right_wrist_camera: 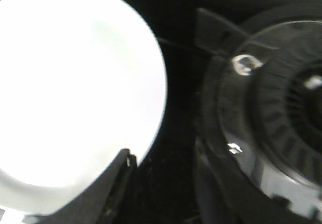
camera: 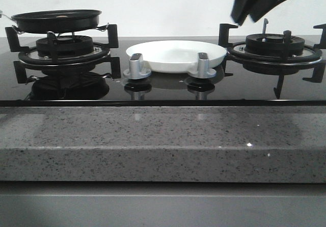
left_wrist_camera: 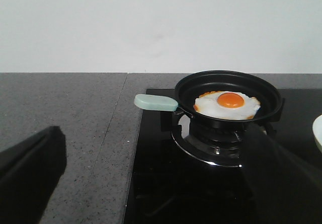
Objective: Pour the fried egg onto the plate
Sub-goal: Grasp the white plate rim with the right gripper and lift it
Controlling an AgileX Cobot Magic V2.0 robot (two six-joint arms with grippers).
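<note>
The hob (camera: 168,92), black glass, carries two burners: the left one (camera: 63,51) and the right one (camera: 275,48). Between them, at the hob's middle, sits one white plate (camera: 175,55) with nothing in it, behind two grey knobs (camera: 136,66). One black pan (camera: 56,19) rests on the left burner and holds one egg (left_wrist_camera: 227,105), lying flat, yolk up, near the pan's middle; the handle is pale green.

The right claw (camera: 257,2) hangs above and just left of the right burner; the plate is below it and to its left, the pan well apart beyond the plate. Its fingers look parted and hold nothing. In the right wrist view the plate lies close under one dark finger (right_wrist_camera: 108,194), beside the burner.

Only dark, blurred fingers (left_wrist_camera: 30,173) of the left claw (left_wrist_camera: 151,194) show, wide apart and empty; pan and egg lie ahead of it, handle toward the counter (left_wrist_camera: 65,113), the plate's rim further off at the view's edge
</note>
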